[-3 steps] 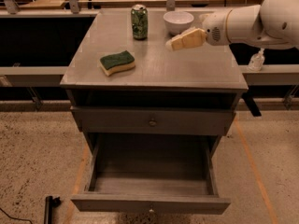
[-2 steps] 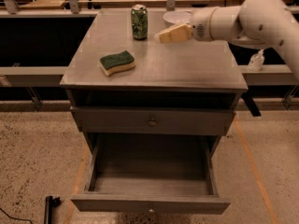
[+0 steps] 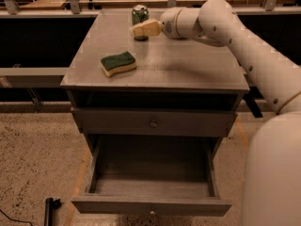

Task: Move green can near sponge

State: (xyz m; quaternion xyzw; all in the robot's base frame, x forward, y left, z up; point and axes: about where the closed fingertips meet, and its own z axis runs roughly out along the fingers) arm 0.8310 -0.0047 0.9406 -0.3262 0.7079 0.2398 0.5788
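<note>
— Camera view looks down on the grey cabinet (image 3: 188,67) from the front, yes? What's on top, starting from the left?
— First the sponge (image 3: 118,63), lying flat in the left half of the top, close to the left edge and nearer the front edge than the back. Dark green side up, pale yellow foam showing along its front.
— And the green can (image 3: 139,13)?
— Upright by the back edge, a little left of the middle, well apart from the sponge. Its silver top and upper body show; the lower middle is hidden.
— Hidden by what?
— The gripper (image 3: 137,30). Its tan tip sits right in front of the can, pointing toward the left edge. Whether it touches the can I can't tell.
— Spread, or pressed together?
— I can't tell that either; from here it reads as one tan block.
— Where does the arm (image 3: 221,25) come from?
— From the right. White, it reaches over the back right corner and runs down past the right edge to the robot's big white body (image 3: 275,173) at the lower right.
— Below the top?
— An upper drawer (image 3: 153,121), shut, and a lower drawer (image 3: 150,185) pulled out.
</note>
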